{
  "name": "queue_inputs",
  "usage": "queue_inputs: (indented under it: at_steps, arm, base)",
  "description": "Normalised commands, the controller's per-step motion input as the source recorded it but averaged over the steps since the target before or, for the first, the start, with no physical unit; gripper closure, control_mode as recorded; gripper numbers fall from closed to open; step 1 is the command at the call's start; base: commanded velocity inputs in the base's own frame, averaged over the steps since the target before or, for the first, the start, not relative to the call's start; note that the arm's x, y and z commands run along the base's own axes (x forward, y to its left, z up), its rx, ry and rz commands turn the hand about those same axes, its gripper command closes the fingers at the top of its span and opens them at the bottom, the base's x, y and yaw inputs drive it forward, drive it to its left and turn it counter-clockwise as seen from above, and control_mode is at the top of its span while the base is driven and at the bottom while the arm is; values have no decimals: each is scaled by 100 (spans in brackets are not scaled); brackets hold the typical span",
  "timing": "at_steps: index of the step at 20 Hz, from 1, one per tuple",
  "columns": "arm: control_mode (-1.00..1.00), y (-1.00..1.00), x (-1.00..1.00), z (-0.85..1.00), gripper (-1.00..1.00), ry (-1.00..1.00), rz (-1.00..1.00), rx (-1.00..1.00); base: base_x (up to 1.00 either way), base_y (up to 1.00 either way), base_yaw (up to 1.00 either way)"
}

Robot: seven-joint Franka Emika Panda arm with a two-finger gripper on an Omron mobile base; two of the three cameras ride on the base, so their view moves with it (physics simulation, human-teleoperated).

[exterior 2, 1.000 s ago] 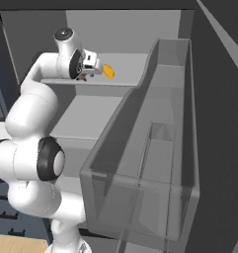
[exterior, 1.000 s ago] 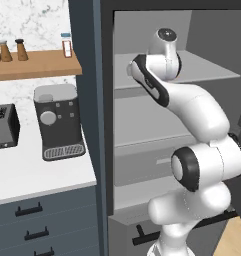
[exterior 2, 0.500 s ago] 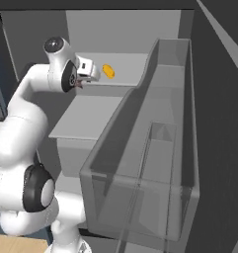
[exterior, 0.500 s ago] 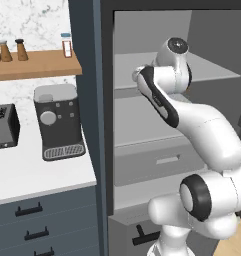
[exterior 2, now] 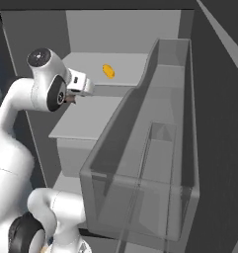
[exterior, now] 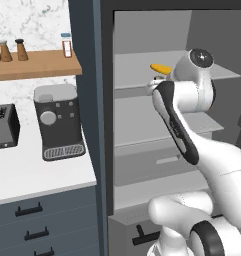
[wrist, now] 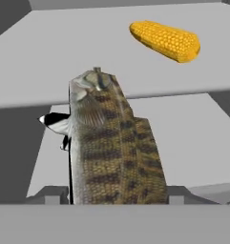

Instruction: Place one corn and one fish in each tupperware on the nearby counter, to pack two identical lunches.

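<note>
A brown-grey fish [wrist: 111, 143] stands upright between my fingertips, and my gripper [wrist: 114, 195] is shut on it. It hangs in front of the middle shelf of the open fridge. One yellow corn [wrist: 166, 40] lies on the upper shelf, beyond the fish and to the right. That corn [exterior 2: 108, 71] is right of my gripper [exterior 2: 73, 95] in the right base view. From the left base view the corn [exterior: 160, 68] peeks out beside my wrist. The white counter [exterior: 27, 175] lies left of the fridge. The tupperware is out of view.
Grey fridge shelves [exterior 2: 86, 118] sit in front of the hand. The open fridge door with clear bins [exterior 2: 155, 148] stands on the right. A coffee machine [exterior: 58, 120] and a toaster [exterior: 2, 127] sit on the counter under a wooden shelf [exterior: 37, 65] with bottles.
My hand has drawn back from the upper shelf, moving down and away from the corn with the fish still in it. The corn has not moved.
</note>
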Motion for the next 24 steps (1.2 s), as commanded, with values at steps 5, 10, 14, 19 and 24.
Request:
queue_inputs:
  at_steps: [5, 10, 14, 19, 24]
  arm:
    - [-100, -14, -100, -17, 100, 0, 0, 1]
    - [-100, 0, -100, -30, 100, 0, 0, 0]
    - [-100, 0, -100, -38, 100, 0, 0, 0]
    - [-100, 0, -94, -53, 100, 1, 0, 0]
    - [-100, 0, -31, -36, 100, 0, 0, 0]
  base:
    - [0, 0, 0]
    - [0, 0, 0]
    - [0, 0, 0]
    - [0, 0, 0]
    - [0, 0, 0]
